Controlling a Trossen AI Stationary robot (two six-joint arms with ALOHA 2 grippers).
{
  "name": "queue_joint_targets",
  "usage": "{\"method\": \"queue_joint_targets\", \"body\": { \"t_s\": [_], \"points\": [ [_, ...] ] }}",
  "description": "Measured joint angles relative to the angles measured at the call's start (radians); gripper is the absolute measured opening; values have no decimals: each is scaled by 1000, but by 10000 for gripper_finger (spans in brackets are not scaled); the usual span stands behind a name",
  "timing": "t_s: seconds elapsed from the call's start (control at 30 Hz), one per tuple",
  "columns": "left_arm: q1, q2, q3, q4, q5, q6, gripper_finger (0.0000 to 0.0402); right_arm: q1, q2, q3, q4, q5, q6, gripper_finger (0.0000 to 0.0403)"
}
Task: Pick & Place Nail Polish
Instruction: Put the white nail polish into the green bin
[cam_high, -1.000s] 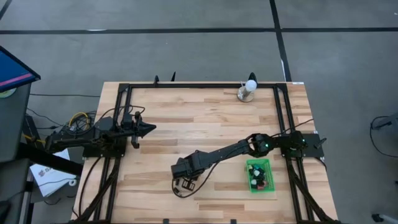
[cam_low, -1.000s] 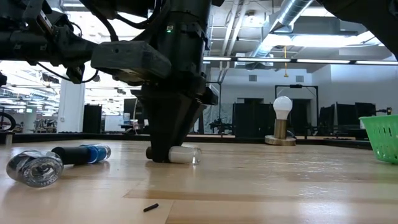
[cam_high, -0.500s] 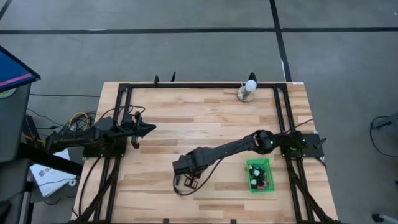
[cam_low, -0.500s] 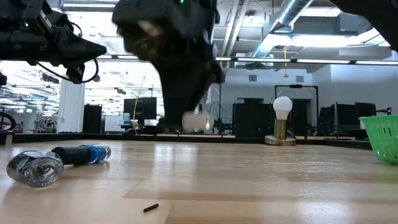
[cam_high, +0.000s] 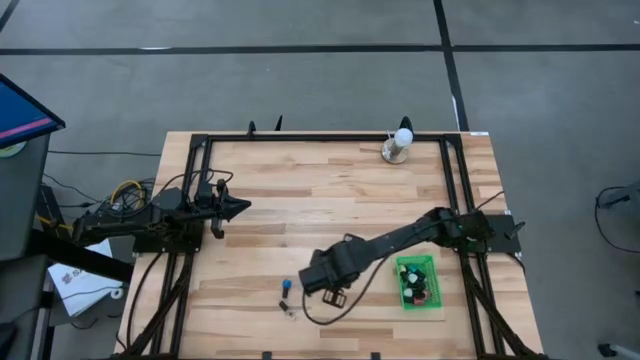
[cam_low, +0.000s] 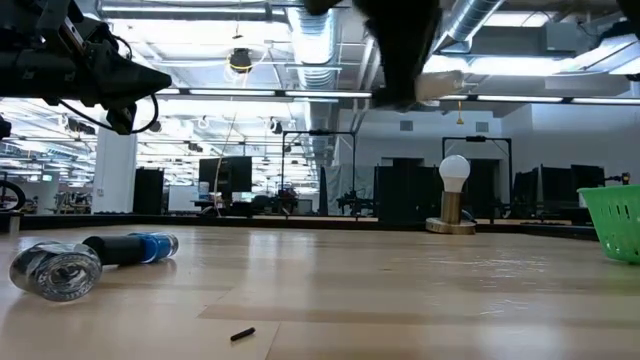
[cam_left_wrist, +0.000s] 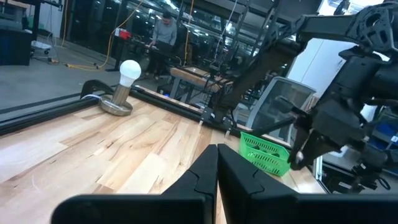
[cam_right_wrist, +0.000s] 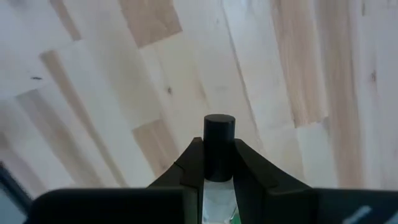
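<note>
My right gripper (cam_high: 335, 297) is shut on a clear nail polish bottle with a black cap (cam_right_wrist: 219, 146), well above the table between the blue bottle and the green basket (cam_high: 418, 283). The held bottle shows pale at the top of the low view (cam_low: 441, 85). A blue bottle with a dark cap (cam_high: 286, 287) lies on its side on the table (cam_low: 135, 247). Another bottle (cam_low: 55, 270) lies on its side beside it. Several bottles sit in the basket. My left gripper (cam_high: 240, 206) is shut and empty, above the table's left side. My right gripper pinches the clear bottle between its two fingers, at the place where the black cap meets the clear body (cam_right_wrist: 219, 177). The fingers come from above and lie across the bottle. The bottle is lifted clear of the table, and its cap sticks out past the fingers.
A white ball on a round metal base (cam_high: 398, 145) stands at the table's far right (cam_low: 454, 195). The green basket (cam_low: 612, 222) stands near the right front. A small dark scrap (cam_low: 242, 333) lies on the wood near the front edge.
My right gripper has lifted the clear bottle off the table, where it lay on its side, and carried it up and toward the table's right edge, nearer the green basket. The blue bottle and the one beside it have stayed in place.
</note>
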Motion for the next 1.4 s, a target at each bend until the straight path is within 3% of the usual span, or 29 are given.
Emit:
{"method": "queue_joint_targets", "body": {
  "t_s": [0.13,0.23,0.5,0.67,0.8,1.0,1.4],
  "points": [
    [0,0,0,0,0,0,3,36,-105,-151,0,0,105,43],
    [0,0,0,0,0,0,3,64,-227,-341,29,-12,210,43],
    [0,0,0,0,0,0,3,151,-594,-918,305,-109,634,43],
    [0,0,0,0,0,0,3,224,-729,-1150,438,-162,914,43],
    [0,0,0,0,0,0,3,262,-755,-1223,508,-160,1032,43],
    [0,0,0,0,0,0,3,256,-695,-1222,579,-190,1153,43],
    [0,0,0,0,0,0,3,244,-607,-1213,645,-214,1161,74]
  ]
}}
